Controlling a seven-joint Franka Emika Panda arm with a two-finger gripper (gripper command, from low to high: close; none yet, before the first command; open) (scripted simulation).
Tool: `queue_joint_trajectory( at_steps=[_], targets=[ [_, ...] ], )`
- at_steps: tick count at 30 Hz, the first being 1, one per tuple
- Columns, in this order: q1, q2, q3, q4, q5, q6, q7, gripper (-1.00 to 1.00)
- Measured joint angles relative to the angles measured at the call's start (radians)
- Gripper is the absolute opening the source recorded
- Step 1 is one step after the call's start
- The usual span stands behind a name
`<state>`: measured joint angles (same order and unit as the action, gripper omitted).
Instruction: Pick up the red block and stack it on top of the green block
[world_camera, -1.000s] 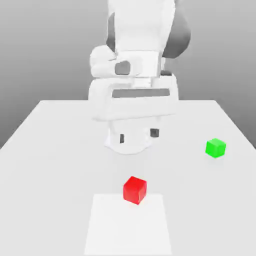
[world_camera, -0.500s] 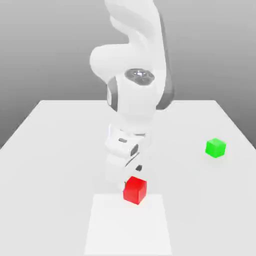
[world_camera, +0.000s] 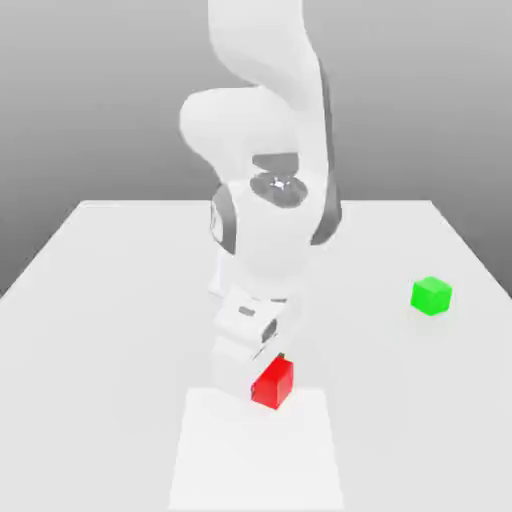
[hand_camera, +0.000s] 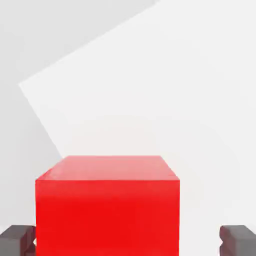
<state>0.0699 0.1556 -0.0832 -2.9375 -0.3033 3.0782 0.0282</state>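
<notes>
The red block (world_camera: 274, 384) sits on the white table (world_camera: 110, 300), at the far edge of a paler square patch. My gripper (world_camera: 262, 368) has come down around it, and the white hand covers the block's upper left corner in the exterior view. In the hand view the red block (hand_camera: 107, 210) lies between my two dark fingertips (hand_camera: 239, 239), so the gripper (hand_camera: 128, 241) is open. One fingertip is close to the block's side and the other stands well apart. The green block (world_camera: 431, 296) rests alone on the table toward the exterior view's right, further back.
The paler square patch (world_camera: 255, 450) lies on the table at the front, and its corner shows beyond the block as the patch (hand_camera: 150, 100). My white arm (world_camera: 265, 150) rises behind the red block. The table's edges slope back on both sides.
The arm has swung forward and lowered the hand from over the table's middle down to the red block. The fingers have stayed wide. Both blocks have kept their places.
</notes>
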Motion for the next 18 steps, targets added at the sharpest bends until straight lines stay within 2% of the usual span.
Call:
queue_joint_trajectory(
  at_steps=[1, 2, 9, 13, 18],
  targets=[
    [-0.036, 0.008, 0.038, -0.002, 0.015, 0.016, -0.013, 0.00],
    [-0.071, 0.016, 0.073, -0.004, 0.026, 0.030, -0.023, -1.00],
    [-0.080, 0.017, 0.081, -0.005, 0.024, 0.031, -0.021, -1.00],
    [0.001, -0.010, -0.015, 0.005, -0.060, -0.023, 0.045, -1.00],
    [0.027, -0.062, -0.055, 0.011, -0.129, -0.100, 0.098, -1.00]
  ],
)
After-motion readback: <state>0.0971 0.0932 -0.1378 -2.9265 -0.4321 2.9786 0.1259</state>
